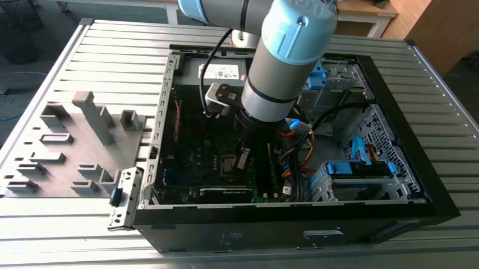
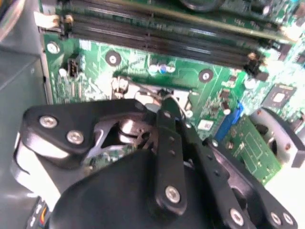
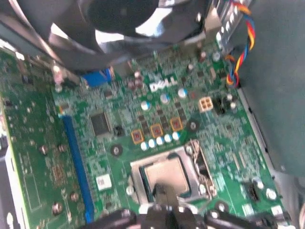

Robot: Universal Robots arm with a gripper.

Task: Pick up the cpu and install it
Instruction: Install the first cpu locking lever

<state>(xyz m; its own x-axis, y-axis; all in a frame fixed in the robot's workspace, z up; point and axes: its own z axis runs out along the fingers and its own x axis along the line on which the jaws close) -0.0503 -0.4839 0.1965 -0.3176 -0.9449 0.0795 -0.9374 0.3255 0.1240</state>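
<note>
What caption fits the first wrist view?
Gripper poised at the cpu, which sits in its socket on the green motherboard.

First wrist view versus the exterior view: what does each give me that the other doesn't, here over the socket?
First wrist view alone: the cpu lying flat in its socket frame, the gripper right at its near edge, and a blue slot running along the board.

Exterior view alone: the whole open computer case on the slatted table, the grey parts tray at that view's left, and the arm reaching down into the case.

Shared: the green motherboard and the gripper low over it.
</note>
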